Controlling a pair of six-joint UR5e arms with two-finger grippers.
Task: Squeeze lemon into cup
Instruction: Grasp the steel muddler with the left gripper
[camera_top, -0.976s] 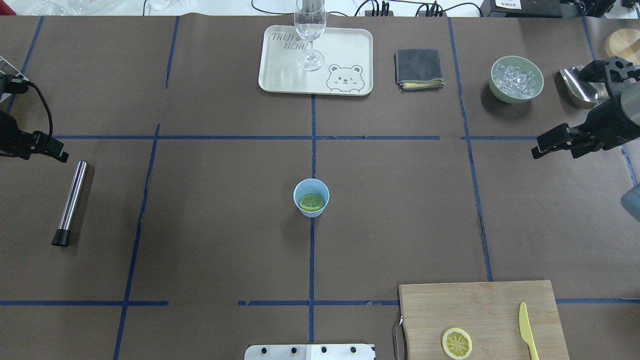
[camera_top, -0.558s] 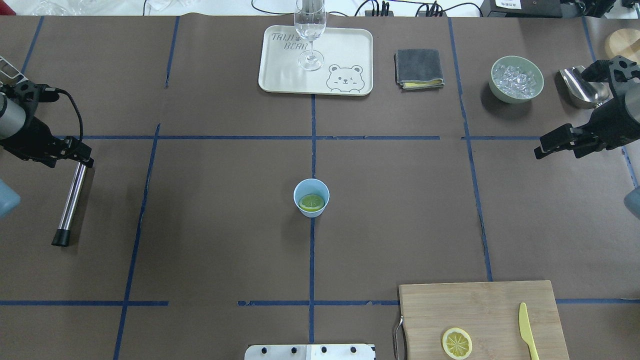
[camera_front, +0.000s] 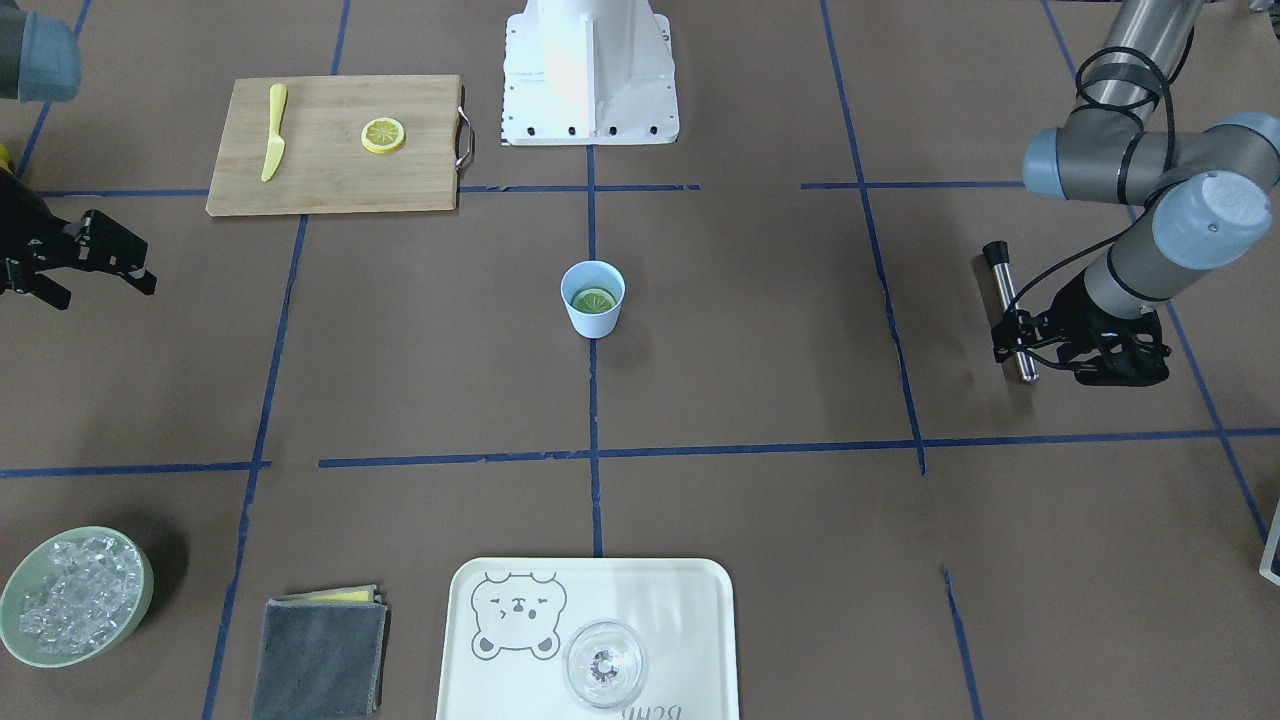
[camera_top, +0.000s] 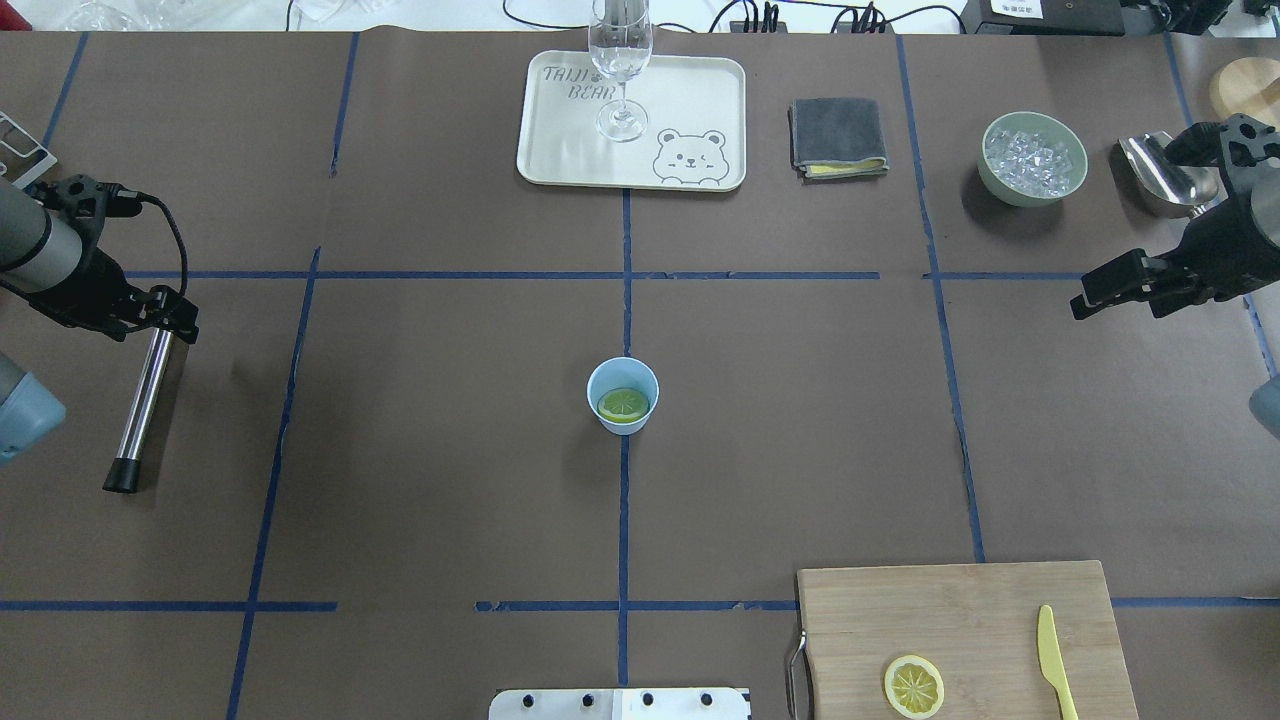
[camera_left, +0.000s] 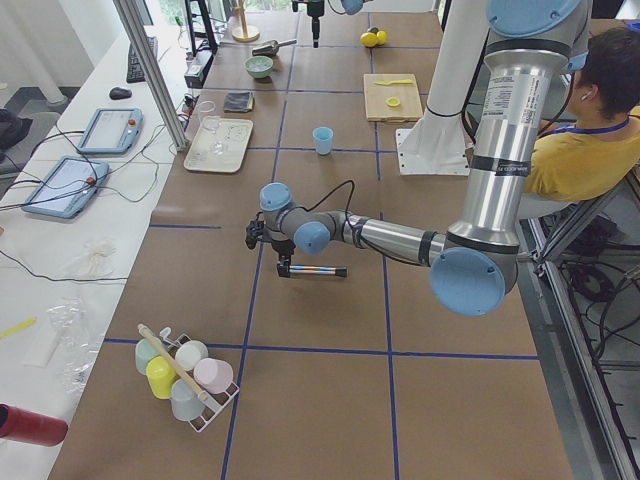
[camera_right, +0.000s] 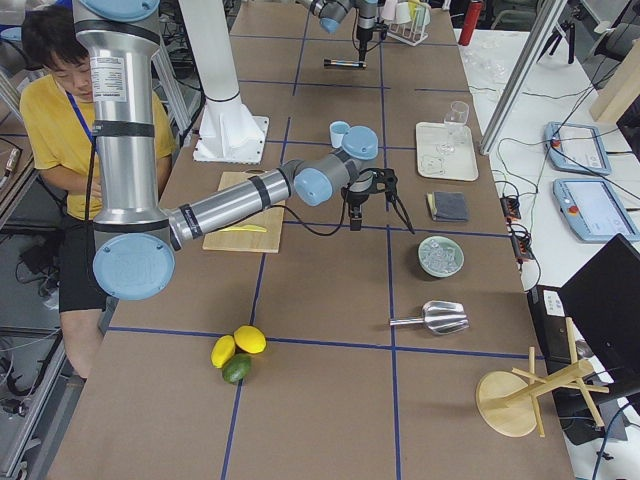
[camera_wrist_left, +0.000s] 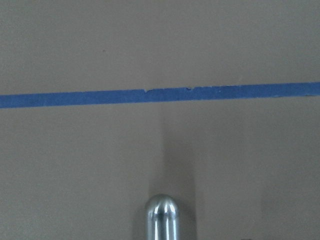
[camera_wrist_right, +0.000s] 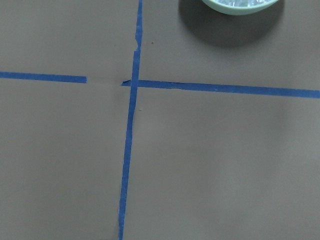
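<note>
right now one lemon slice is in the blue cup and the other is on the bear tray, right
No: the other lemon slice lies on the wooden cutting board beside the yellow knife, not the bear tray, as the overhead exterior view shows. One slice is in the blue cup.

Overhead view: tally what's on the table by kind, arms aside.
Lemon slices: 2
Cup: 1
Glass: 1
Tray: 1
Cloth: 1
Bowl of ice: 1
Scoop: 1
Knife: 1
Cutting board: 1
Metal rod: 1
Wooden disc: 1
Wire rack: 1
Total: 13
</note>
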